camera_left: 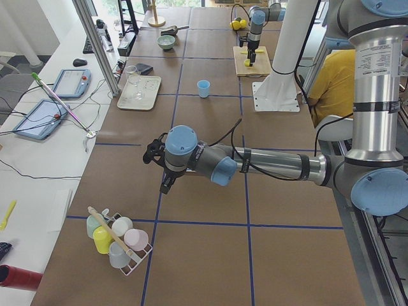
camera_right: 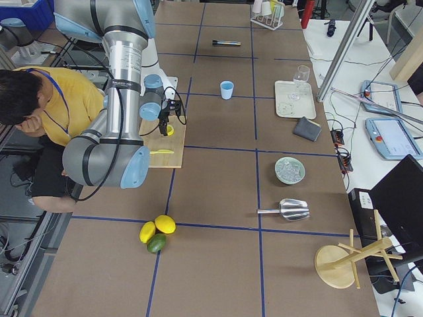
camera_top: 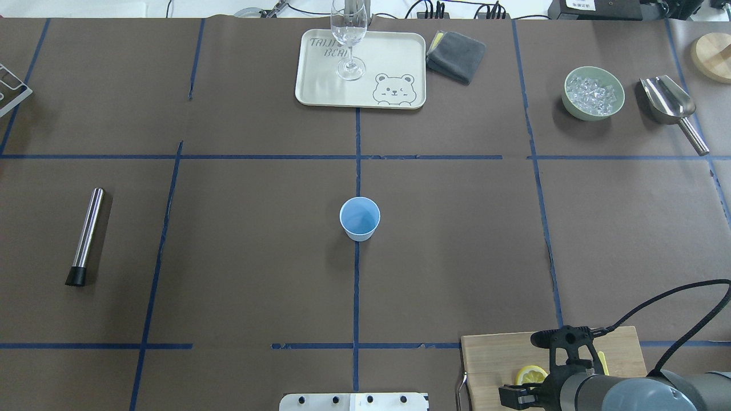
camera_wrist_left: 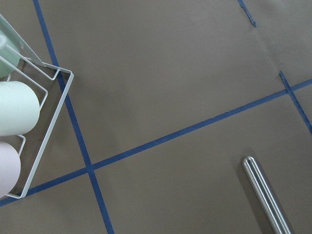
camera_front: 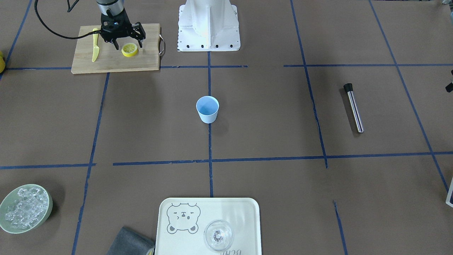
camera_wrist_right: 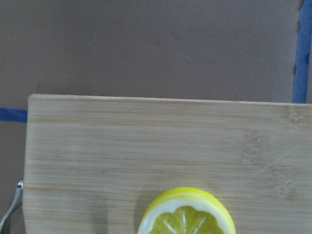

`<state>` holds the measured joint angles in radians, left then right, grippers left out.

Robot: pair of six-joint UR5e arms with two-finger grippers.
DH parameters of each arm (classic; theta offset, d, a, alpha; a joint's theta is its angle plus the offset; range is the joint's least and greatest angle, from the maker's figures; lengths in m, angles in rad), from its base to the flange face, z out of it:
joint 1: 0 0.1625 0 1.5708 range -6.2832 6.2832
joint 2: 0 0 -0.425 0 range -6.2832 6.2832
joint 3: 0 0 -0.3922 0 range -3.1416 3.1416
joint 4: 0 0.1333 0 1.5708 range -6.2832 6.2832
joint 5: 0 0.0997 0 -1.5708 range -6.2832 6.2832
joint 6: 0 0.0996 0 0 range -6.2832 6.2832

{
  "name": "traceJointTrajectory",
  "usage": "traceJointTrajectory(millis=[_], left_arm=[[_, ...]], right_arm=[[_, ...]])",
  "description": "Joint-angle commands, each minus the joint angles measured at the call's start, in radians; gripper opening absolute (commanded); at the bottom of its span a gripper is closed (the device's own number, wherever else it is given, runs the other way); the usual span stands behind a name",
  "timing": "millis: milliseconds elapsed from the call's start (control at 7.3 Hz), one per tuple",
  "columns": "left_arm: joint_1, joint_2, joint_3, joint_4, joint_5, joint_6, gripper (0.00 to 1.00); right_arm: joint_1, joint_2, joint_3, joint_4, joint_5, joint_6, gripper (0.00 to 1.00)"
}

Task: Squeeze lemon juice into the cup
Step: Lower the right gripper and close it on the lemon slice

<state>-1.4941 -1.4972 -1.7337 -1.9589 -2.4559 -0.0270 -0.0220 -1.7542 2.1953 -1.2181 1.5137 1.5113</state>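
Observation:
A lemon slice (camera_front: 130, 50) with yellow rind lies on the wooden cutting board (camera_front: 113, 65). It also shows in the overhead view (camera_top: 531, 375) and in the right wrist view (camera_wrist_right: 187, 217). My right gripper (camera_front: 128, 44) is open and hangs just above the slice, a finger on either side of it, holding nothing. The light-blue cup (camera_front: 207, 109) stands upright at the table's middle (camera_top: 360, 218), far from both grippers. My left gripper (camera_left: 159, 167) shows only in the exterior left view, over bare table near a cup rack; it is open.
A yellow knife (camera_front: 95, 49) lies on the board beside the gripper. A steel rod (camera_front: 354, 108) lies on my left side. A tray (camera_front: 247, 212) with a clear glass (camera_front: 218, 235), a grey cloth (camera_top: 456, 56), a green bowl of ice (camera_front: 24, 208) and a scoop (camera_top: 668, 103) are at the far edge.

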Motion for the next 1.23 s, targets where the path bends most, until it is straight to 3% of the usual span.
traceJointTrajectory(millis=[0,274,685,1096], left_arm=[[0.000,0.000,-0.003,0.000,0.000,-0.001,1.00],[0.000,0.000,-0.003,0.000,0.000,0.001,1.00],[0.000,0.002,0.002,0.000,0.002,0.003,1.00],[0.000,0.002,0.005,0.002,0.002,0.004,1.00]], right_arm=[[0.008,-0.001,-0.003,0.000,0.000,0.000,0.96],[0.014,-0.001,-0.006,0.000,0.000,0.000,0.88],[0.020,0.001,-0.005,0.000,-0.001,0.001,0.62],[0.031,-0.001,0.000,0.000,0.002,0.001,0.61]])
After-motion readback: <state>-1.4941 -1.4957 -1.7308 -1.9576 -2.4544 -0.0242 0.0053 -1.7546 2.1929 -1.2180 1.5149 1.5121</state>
